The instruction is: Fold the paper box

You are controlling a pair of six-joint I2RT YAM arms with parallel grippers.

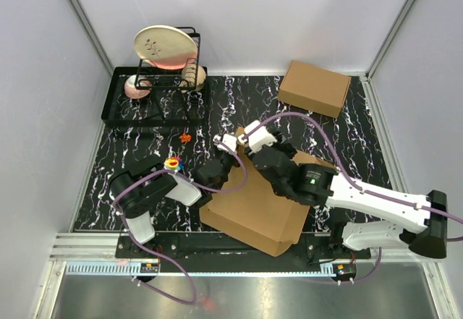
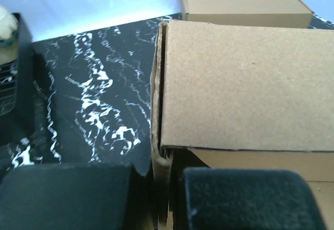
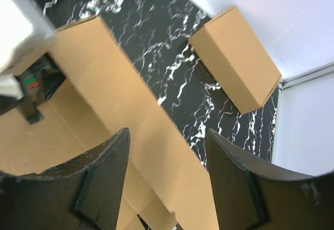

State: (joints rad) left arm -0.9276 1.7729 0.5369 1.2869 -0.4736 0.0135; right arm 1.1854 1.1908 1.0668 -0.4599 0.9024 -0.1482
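The paper box point(image 1: 253, 210) lies partly folded in the middle of the table, brown cardboard with raised walls. My left gripper point(image 1: 224, 163) is at its left side. In the left wrist view the gripper point(image 2: 157, 180) is shut on the thin upright edge of the paper box's side wall point(image 2: 159, 152), one pad on each side. My right gripper point(image 1: 242, 139) hovers over the far edge of the box. Its jaws point(image 3: 167, 141) stand open, and a long flap of the paper box point(image 3: 151, 136) runs between the fingers point(image 3: 104, 178) without touching them.
A second, made-up brown box point(image 1: 315, 87) sits at the back right, also seen as a closed box point(image 3: 235, 58) beyond the flap. A black dish rack point(image 1: 155, 95) with a plate point(image 1: 165, 46) stands at the back left. A small orange object point(image 1: 185, 137) lies near the rack.
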